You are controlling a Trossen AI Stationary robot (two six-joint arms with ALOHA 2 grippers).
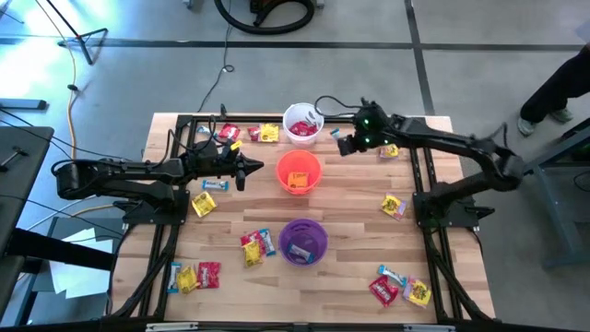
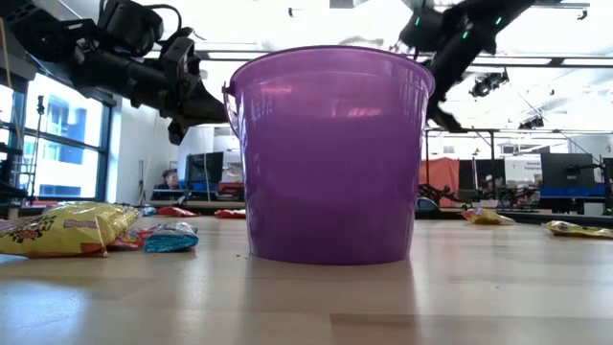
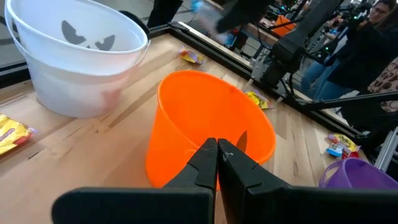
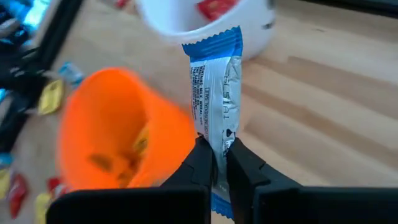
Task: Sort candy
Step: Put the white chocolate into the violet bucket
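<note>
left hand (image 1: 259,167) pressed together, empty, just left of orange cup (image 1: 299,172) | white cup (image 1: 303,124) behind it, red candy inside | right hand (image 4: 215,163) pinching blue-white candy bar (image 4: 217,99), held above bench (image 1: 359,212) right of white cup | purple cup (image 1: 303,242) nearer front | loose candies (image 1: 394,206) scattered over bench

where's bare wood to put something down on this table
Bare: the strip between the orange cup and the yellow candy at the right, and the near edge in front of the purple cup. Crowded: the far left corner and both near corners.
</note>
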